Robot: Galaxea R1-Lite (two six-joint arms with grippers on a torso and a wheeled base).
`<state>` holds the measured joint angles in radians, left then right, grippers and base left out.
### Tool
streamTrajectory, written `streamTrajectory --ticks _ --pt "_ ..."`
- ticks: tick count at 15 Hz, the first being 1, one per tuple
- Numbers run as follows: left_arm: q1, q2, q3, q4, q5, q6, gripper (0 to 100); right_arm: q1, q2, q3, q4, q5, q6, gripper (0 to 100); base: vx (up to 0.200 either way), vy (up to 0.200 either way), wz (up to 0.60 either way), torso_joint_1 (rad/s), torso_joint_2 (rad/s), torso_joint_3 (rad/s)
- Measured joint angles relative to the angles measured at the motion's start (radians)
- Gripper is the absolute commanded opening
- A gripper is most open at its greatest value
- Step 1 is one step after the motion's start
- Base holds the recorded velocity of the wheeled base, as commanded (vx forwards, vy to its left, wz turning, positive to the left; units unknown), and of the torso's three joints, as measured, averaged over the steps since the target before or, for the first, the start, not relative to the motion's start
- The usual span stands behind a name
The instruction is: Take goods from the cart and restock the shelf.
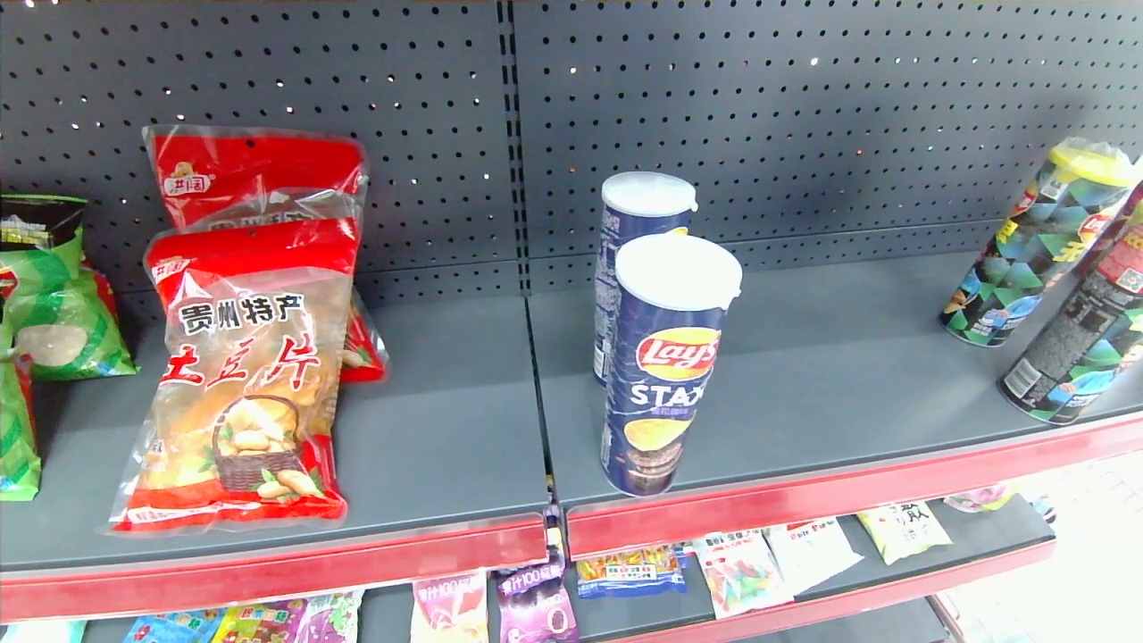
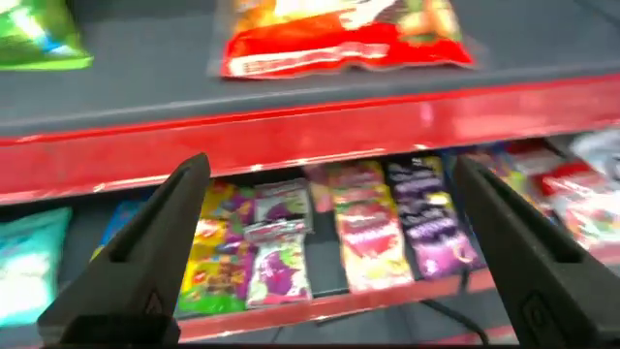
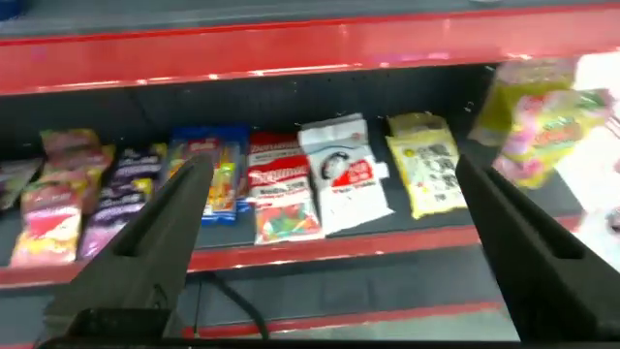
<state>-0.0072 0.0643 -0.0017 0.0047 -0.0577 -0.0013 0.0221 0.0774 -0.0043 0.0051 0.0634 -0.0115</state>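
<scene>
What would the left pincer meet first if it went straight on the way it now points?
Probably the candy packets lying just beneath the red shelf edge. The open left pincer aims near that boundary, so it might clip the edge first; depth is unclear.

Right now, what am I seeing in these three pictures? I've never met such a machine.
This is a two-armed robot restocking a shop. The large picture comes from its head camera: a grey shelf carrying red bags, two blue cans and patterned cans. The two small pictures come from cameras on its wrists. The dark prongs are fingers of the left gripper and right gripper, both open and empty, facing sweet packets on the lower shelf.
</scene>
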Motion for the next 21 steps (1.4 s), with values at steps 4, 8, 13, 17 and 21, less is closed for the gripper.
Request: streamTrajectory --ticks 4,8,13,17,21 --pt "0.011 -0.048 0.001 0.000 0.048 -0.002 100 -0.014 -0.055 0.002 0.000 -0.039 0.011 100 0.000 0.000 0.00 0.000 0.00 0.000" --pt "0.013 -0.063 0.002 0.000 0.053 -0.002 100 -0.019 -0.074 0.003 0.000 -0.069 0.011 100 0.000 0.000 0.00 0.000 0.00 0.000" --pt "0.012 -0.065 0.002 0.000 0.053 -0.001 100 -0.019 -0.077 0.003 0.001 -0.068 0.012 100 -0.200 0.000 0.00 0.008 0.00 0.003" --pt "0.013 -0.065 0.002 -0.001 0.053 -0.001 100 -0.020 -0.077 0.003 0.001 -0.068 0.012 100 0.000 0.000 0.15 0.002 0.00 -0.001" --pt "0.013 -0.065 0.001 0.000 0.053 -0.001 100 -0.019 -0.077 0.003 0.001 -0.068 0.011 100 0.000 0.000 0.30 0.006 0.00 0.001"
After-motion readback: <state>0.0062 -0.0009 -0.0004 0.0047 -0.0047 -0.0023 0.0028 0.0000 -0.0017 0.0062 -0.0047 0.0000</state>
